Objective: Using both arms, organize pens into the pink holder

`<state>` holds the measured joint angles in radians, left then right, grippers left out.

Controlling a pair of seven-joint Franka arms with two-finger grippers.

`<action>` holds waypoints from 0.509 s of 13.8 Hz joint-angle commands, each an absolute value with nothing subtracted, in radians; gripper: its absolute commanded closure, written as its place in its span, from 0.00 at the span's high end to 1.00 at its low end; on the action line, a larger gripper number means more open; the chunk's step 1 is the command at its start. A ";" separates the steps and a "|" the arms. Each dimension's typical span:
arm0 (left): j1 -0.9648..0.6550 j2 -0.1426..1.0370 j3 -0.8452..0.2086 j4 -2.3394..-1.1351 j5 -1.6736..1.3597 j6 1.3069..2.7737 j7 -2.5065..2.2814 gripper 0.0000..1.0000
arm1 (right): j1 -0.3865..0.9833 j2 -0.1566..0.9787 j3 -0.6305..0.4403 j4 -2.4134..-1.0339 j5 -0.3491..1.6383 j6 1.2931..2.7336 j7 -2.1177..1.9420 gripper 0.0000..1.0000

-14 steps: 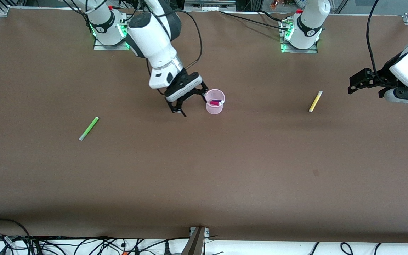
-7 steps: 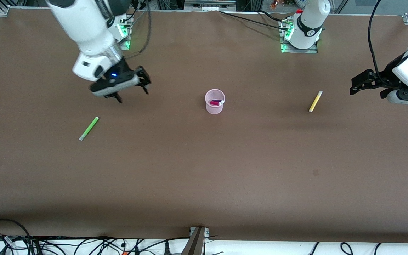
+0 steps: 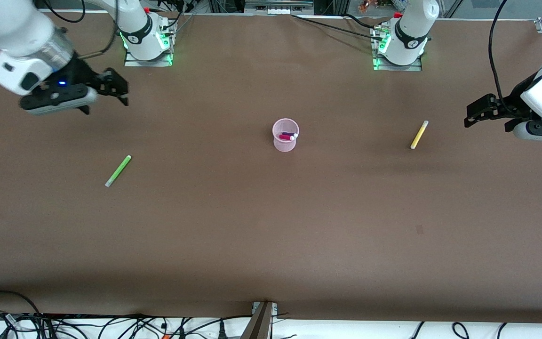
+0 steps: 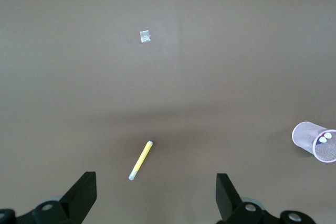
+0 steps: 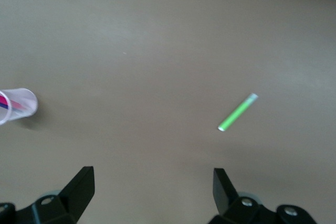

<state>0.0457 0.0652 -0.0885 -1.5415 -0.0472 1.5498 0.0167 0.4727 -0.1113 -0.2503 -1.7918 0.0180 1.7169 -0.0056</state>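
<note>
The pink holder (image 3: 285, 141) stands mid-table with the magenta and purple pens (image 3: 288, 137) inside. The green pen (image 3: 118, 171) lies flat toward the right arm's end. The yellow pen (image 3: 419, 134) lies flat toward the left arm's end. My right gripper (image 3: 105, 96) is open and empty, up over bare table near its own end; its wrist view shows the green pen (image 5: 237, 112) and the holder (image 5: 20, 103). My left gripper (image 3: 477, 112) is open and empty, raised beside the yellow pen (image 4: 140, 160), with the holder (image 4: 308, 135) off to one side.
A small pale scrap (image 3: 419, 230) lies on the table nearer the front camera than the yellow pen; it also shows in the left wrist view (image 4: 145, 36). The arm bases (image 3: 146, 44) (image 3: 400, 49) stand at the table's edge. Cables (image 3: 111, 325) run along the near edge.
My right gripper has swung away from beside the holder to its own end of the table, open and empty. The left gripper has barely shifted. The pens and holder have not moved.
</note>
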 commanded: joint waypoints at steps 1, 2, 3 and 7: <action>0.051 0.081 -0.089 -1.506 -0.064 1.528 0.034 1.00 | 0.310 -0.062 -0.146 -1.700 0.025 1.637 -0.058 1.00; 0.051 0.081 -0.089 -1.506 -0.064 1.528 0.034 1.00 | 0.258 -0.045 -0.102 -1.671 0.025 1.626 -0.061 1.00; 0.051 0.081 -0.089 -1.506 -0.066 1.528 0.034 1.00 | 0.194 -0.022 -0.048 -1.637 0.023 1.617 -0.063 1.00; 0.051 0.081 -0.089 -1.506 -0.066 1.528 0.034 1.00 | 0.110 0.021 0.025 -1.560 0.023 1.574 -0.061 1.00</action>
<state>0.0457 0.0656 -0.0885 -1.5407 -0.0472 1.5498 0.0167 0.1432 -0.0130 -0.0043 -1.6262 0.0181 1.6202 -0.0522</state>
